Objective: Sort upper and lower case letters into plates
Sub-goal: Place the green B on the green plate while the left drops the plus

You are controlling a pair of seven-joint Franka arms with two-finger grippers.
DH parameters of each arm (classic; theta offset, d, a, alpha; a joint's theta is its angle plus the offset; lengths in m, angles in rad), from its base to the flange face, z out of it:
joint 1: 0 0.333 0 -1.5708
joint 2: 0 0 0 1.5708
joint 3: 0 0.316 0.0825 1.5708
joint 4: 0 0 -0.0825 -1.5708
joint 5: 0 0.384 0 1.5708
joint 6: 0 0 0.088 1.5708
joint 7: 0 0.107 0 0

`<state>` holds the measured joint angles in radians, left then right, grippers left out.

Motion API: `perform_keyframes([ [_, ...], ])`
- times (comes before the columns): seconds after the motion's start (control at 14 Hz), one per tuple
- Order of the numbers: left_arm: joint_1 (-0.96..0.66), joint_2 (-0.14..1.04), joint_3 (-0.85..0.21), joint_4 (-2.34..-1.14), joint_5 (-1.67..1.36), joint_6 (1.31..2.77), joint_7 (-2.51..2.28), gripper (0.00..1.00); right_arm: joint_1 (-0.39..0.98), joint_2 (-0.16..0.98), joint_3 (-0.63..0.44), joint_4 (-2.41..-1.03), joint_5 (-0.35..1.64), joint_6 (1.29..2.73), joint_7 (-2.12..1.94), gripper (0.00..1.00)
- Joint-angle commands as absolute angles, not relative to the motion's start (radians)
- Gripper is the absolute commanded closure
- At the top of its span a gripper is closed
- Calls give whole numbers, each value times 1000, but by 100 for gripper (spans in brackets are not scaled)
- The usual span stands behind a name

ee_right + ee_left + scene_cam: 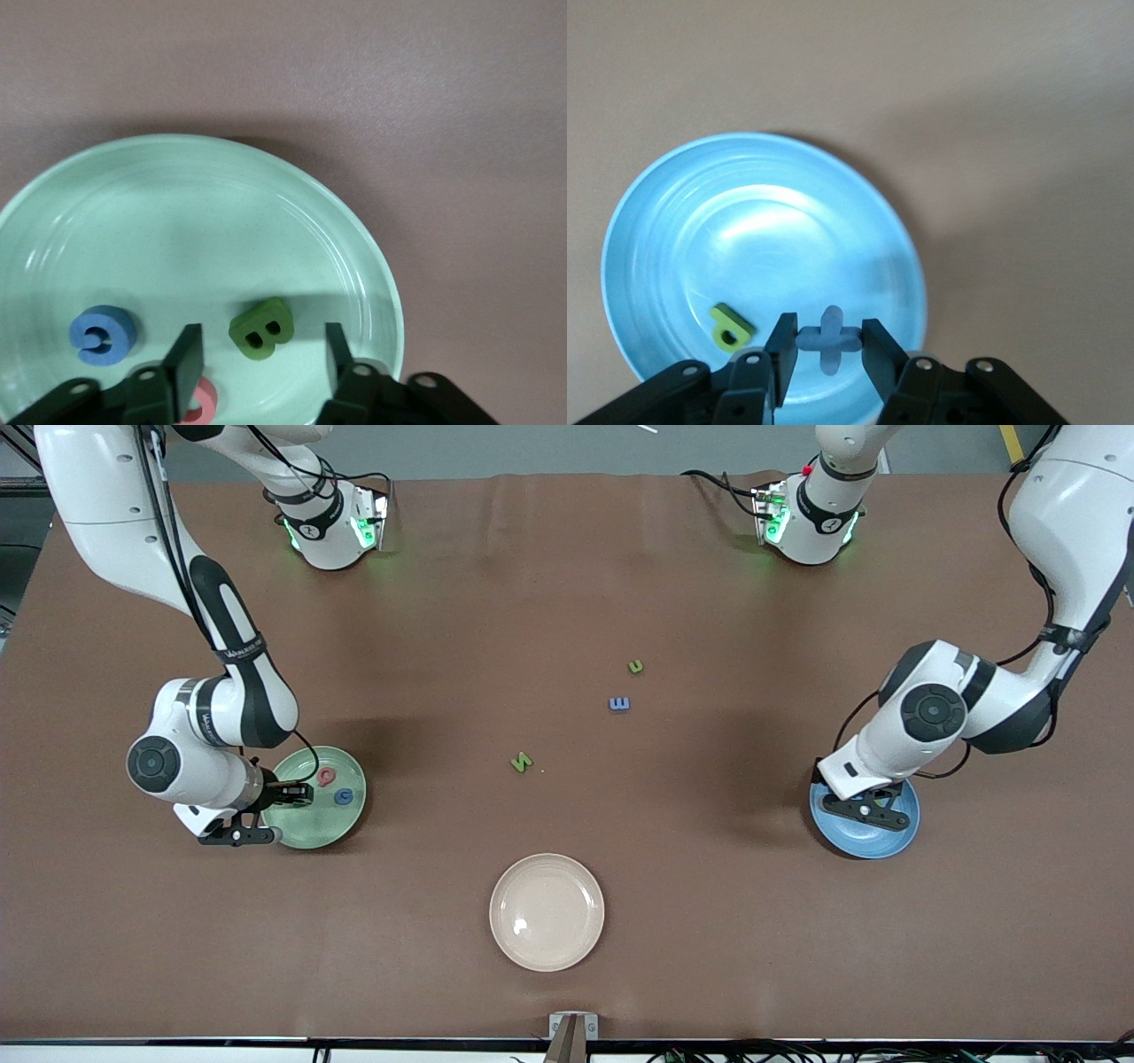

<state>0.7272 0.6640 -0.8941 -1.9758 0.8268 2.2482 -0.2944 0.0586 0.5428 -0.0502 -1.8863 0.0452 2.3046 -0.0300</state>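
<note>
My left gripper is over the blue plate and is shut on a blue x, seen in the left wrist view over the plate's rim side. A green p lies in that plate. My right gripper is open over the pale green plate. In the right wrist view a green B lies on the plate between the fingers, apart from both. A blue letter and a red letter lie beside it.
Three letters lie on the brown table between the plates: a green one, a blue one and a green one. A cream-beige plate sits nearer the front camera, mid-table.
</note>
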Motion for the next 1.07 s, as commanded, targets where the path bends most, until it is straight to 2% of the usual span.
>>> perform_keyframes([
  [0.0, 721, 678, -887, -1982, 871, 2266, -296, 94, 57, 494, -34, -1827, 63, 2170, -5, 0],
  [0.14, 726, 693, -871, -1983, 893, 2279, -296, 93, 99, 491, -9, -1784, 63, 2106, 148, 0],
  [0.36, 726, 699, -867, -1990, 897, 2293, -296, 93, 187, 486, 32, -1786, 63, 2121, 404, 0],
  [0.72, 723, 713, -822, -2005, 931, 2358, -296, 90, 379, 500, 34, -1787, 63, 2244, 740, 0],
  [0.86, 721, 709, -822, -2003, 931, 2356, -298, 73, 446, 521, 32, -1786, 58, 2287, 811, 0],
  [0.93, 721, 706, -822, -2003, 931, 2352, -298, 56, 465, 531, 32, -1787, 58, 2311, 827, 0],
  [1.0, 721, 697, -825, -2000, 931, 2350, -295, 44, 483, 544, 32, -1787, 58, 2334, 847, 0],
])
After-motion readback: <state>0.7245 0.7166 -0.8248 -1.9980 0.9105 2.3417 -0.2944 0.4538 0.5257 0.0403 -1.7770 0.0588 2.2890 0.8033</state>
